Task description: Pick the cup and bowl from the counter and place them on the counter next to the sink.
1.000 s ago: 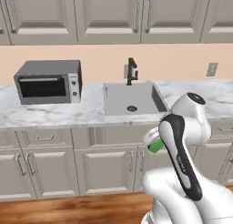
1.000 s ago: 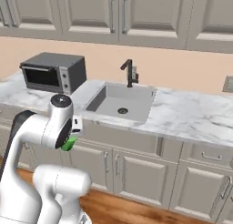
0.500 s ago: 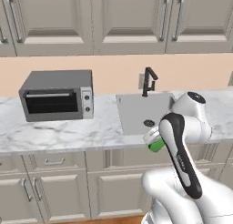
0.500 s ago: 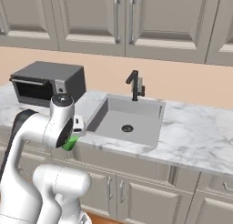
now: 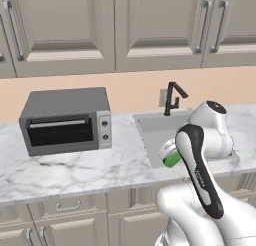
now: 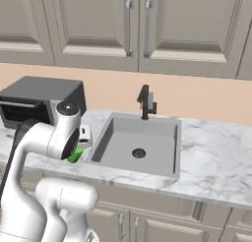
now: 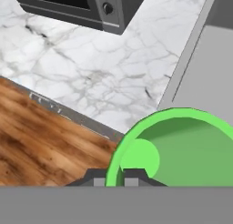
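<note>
Clamped on the rim of the cup (image 7: 175, 148), the claw (image 7: 116, 178) pinched its thin wall, which looked light, stiff and slippery.

Cup (image 7: 182, 148): bright green tumbler, open mouth toward hand camera, rim clamped in pincer (image 7: 115, 176). Held aloft above counter (image 5: 90, 167) front edge, at 9 o'clock of sink (image 6: 135, 145). Sink: grey recessed basin, round drain.
</note>
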### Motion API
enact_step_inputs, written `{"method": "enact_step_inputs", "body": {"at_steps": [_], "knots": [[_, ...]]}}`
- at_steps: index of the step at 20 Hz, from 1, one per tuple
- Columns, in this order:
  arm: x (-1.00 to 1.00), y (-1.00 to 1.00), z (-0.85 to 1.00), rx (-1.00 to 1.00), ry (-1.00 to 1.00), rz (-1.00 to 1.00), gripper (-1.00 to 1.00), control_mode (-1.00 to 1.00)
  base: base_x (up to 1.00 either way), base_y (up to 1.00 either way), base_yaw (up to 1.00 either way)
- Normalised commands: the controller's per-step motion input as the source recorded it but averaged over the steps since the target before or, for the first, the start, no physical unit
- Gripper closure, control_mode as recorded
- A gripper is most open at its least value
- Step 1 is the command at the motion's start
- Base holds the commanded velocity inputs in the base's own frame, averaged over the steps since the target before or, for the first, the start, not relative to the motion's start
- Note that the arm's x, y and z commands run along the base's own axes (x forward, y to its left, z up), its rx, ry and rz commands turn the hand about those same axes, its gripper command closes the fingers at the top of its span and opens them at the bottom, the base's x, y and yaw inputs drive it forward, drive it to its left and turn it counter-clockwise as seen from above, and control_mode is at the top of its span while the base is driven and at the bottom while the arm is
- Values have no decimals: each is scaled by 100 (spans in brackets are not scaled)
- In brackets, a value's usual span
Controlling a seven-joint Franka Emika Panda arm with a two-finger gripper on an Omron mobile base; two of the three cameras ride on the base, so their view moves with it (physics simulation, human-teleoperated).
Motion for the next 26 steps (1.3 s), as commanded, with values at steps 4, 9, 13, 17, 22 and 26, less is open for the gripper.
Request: {"method": "enact_step_inputs", "body": {"at_steps": [4,9,13,17,22,26], "knots": [[0,0,0,0,0,0,100,100,25,31,-10],[0,0,0,0,0,0,100,100,0,0,0],[0,0,0,0,0,0,100,100,0,0,0],[0,0,0,0,0,0,100,-100,0,0,0],[5,24,-5,-5,-2,0,100,-100,0,0,0],[16,37,-17,-4,-2,0,100,-100,0,0,0]]}}
